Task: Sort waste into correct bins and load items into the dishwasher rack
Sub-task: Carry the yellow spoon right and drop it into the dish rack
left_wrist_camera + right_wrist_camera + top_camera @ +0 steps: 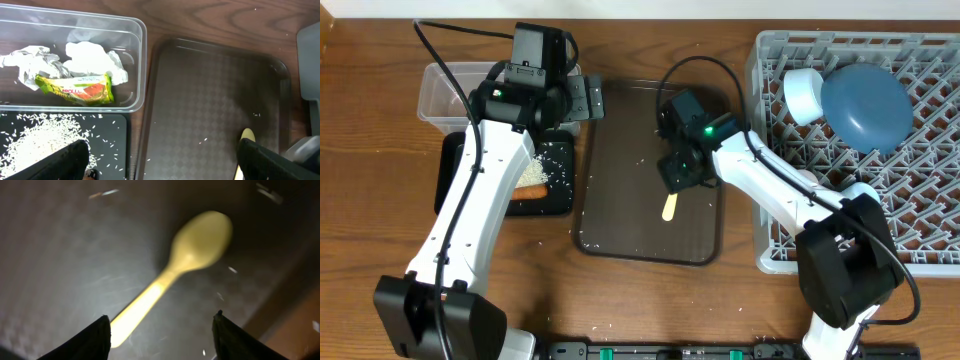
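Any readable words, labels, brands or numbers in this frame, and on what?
Red lettering on the printed wrapper in the clear tub: upright and reads "APOLLO".
No other text, numbers or signs are visible in any view.

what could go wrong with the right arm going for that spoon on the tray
The spoon lies flat on the serving tray, so the open right gripper may slide over it or scrape the tray. Its handle runs slantwise between the fingers, off-centre; closing could spin it away rather than pinch it. Stray rice grains near it might get dragged along.
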